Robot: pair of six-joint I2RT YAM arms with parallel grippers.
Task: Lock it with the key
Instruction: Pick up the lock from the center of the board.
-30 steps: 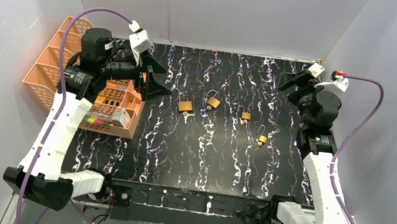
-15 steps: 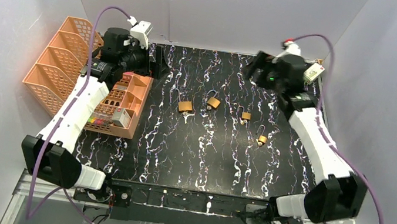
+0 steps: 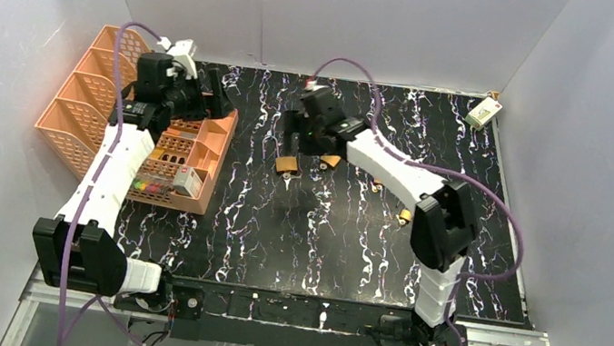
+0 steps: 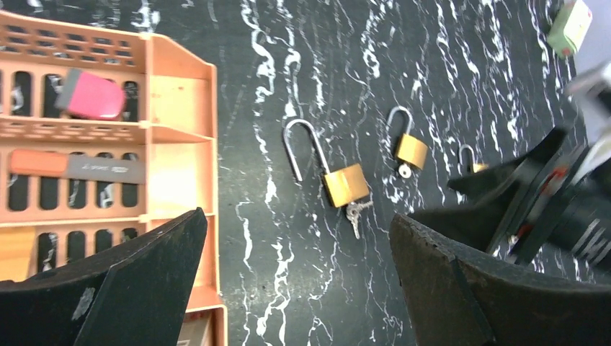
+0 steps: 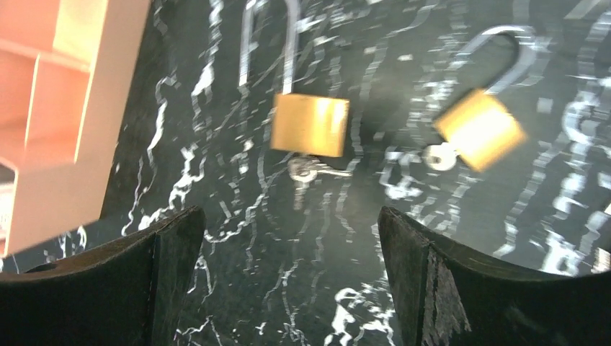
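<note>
Four small brass padlocks lie flat in a loose row across the middle of the black marbled surface [image 3: 295, 226], somewhat nearer its far edge. The leftmost padlock [image 3: 287, 165] has a long steel shackle swung open toward the far edge and a silver key [image 5: 310, 171] sticking out of its base. Just right of it, the second padlock [image 3: 330, 160] lies tilted, also open, with a second key [image 5: 439, 156] at its base. The third padlock [image 4: 478, 167] is mostly hidden. The fourth padlock [image 3: 405, 216] lies nearest the right edge.
</note>
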